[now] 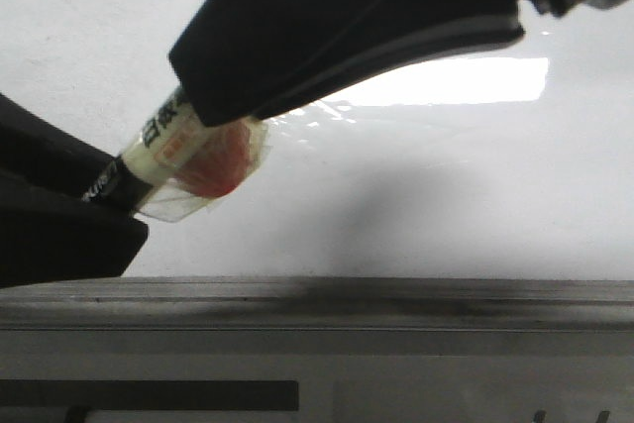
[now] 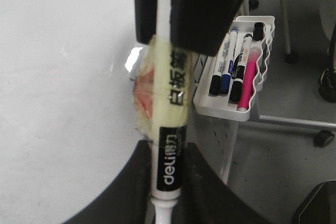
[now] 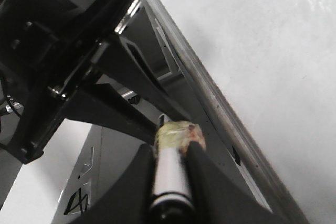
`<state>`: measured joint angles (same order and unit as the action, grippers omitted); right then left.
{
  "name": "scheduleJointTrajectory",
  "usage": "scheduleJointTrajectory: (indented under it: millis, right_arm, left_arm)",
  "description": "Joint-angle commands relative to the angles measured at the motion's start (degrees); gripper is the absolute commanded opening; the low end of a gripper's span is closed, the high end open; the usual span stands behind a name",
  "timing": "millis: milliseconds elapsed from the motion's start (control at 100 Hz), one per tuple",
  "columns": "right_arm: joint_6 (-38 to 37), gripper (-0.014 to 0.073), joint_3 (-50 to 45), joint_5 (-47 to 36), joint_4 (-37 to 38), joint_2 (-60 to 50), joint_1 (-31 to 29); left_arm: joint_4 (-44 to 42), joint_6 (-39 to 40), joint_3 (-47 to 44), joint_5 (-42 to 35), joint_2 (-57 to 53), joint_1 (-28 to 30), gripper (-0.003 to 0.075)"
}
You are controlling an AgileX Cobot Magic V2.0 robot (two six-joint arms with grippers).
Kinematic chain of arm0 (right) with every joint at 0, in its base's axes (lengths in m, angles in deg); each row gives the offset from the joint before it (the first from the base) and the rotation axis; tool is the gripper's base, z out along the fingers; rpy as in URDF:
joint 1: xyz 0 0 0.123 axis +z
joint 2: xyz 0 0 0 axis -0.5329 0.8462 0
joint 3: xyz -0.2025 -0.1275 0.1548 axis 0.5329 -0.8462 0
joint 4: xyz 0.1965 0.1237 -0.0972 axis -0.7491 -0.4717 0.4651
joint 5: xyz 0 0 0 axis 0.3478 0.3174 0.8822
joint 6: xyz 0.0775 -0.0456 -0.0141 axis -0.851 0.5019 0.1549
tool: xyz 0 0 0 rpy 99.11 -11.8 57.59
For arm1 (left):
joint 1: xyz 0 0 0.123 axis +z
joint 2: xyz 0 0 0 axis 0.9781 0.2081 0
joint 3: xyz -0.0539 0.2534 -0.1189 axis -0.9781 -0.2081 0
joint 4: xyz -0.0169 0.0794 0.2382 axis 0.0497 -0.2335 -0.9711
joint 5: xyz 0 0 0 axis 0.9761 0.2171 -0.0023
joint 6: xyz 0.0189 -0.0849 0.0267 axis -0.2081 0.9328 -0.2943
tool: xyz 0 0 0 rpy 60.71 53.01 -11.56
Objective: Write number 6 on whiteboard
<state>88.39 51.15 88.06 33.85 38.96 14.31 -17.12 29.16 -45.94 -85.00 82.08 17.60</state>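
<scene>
With both the left end effector (image 2: 168,192) and right end effector (image 3: 170,182) clamped on the marker (image 1: 163,160), uncap it with a straight pull before moving to the whiteboard (image 1: 446,195) filling the frame's middle, still unmarked.

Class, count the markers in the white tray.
4, side by side in the white plastic tray: black-capped marker, blue-capped marker, second black-capped marker, pink marker. A black item beside them may be a fifth.

Glossy whiteboard (image 1: 475,185), grey metal ledge (image 1: 396,304), marker (image 2: 170,145) wrapped in clear tape
</scene>
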Motion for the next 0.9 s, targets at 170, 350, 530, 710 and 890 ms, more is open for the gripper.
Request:
scheduleJointTrajectory:
  millis: [170, 350, 530, 710, 890]
  right_arm:
    - [0.47, -0.0066, 1.96, -1.57, -2.31, -0.6, 0.12]
    - [0.47, -0.0066, 1.96, -0.91, -2.55, -0.6, 0.12]
    - [0.47, -0.0066, 1.96, -2.86, -3.79, -0.86, -0.06]
    - [0.47, -0.0064, 2.29, -4.95, -5.94, -1.61, -2.39]
    - [-0.13, -0.0062, 3.32, -4.7, -6.06, -1.75, -4.87]
  left_arm:
    - [0.0, 0.02, 2.01, -4.31, -0.52, -0.46, 0.0075]
    - [0.0, 0.02, 2.01, -4.18, -0.52, -0.46, 0.0337]
    - [0.69, 0.14, 2.01, 1.68, -3.8, -0.36, 0.0365]
    - [2.15, 0.23, 2.01, 4.31, -12.02, 1.13, 0.0365]
    - [2.5, 0.64, 2.01, 6.6, -19.53, 8.87, 0.0365]
